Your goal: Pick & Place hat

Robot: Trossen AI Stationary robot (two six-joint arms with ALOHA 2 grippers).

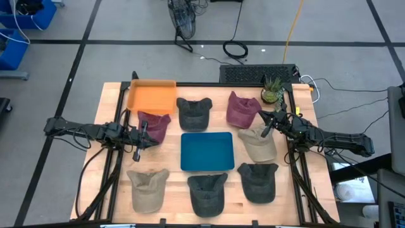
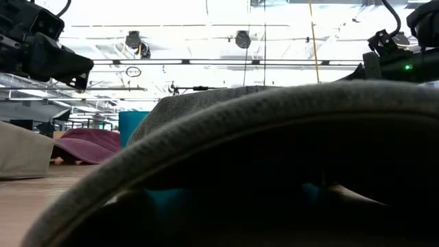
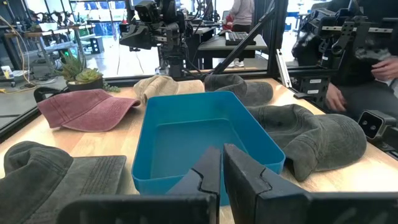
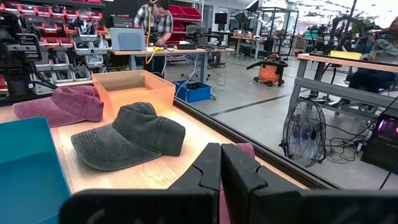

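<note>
Several caps lie flat on the wooden table around a blue tray: maroon ones, dark grey ones and beige ones. My left gripper hovers level at the left maroon cap's near edge, shut, and faces the tray. My right gripper hovers level above the right beige cap's far edge, shut, with nothing in it. In the low view a dark grey cap's brim fills most of the picture.
An orange bin stands at the far left corner. A potted plant stands at the far right, with a black keyboard behind the far edge. People work in the room beyond the table.
</note>
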